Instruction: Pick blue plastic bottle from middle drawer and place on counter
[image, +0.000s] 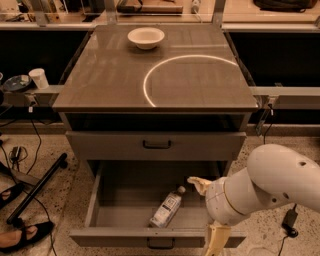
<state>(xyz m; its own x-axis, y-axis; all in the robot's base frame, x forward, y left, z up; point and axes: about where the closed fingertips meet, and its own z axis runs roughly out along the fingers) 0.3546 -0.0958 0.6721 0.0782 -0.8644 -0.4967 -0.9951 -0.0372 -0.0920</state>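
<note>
The blue plastic bottle (167, 207) lies on its side on the floor of the open middle drawer (120, 200), cap pointing to the back right. My gripper (207, 212) hangs over the drawer's right part, just right of the bottle and not touching it. Its cream fingers are spread, one fingertip (196, 183) near the bottle's cap and the other over the drawer's front edge. The gripper is empty. The counter (200, 85) above is glossy grey-brown with a pale arc across it.
A white bowl (146, 37) stands at the counter's back. The upper drawer (156, 144) is shut. A white cup (38, 78) sits on a ledge at left. A black pole (37, 187) and shoes (25, 235) lie on the floor at left.
</note>
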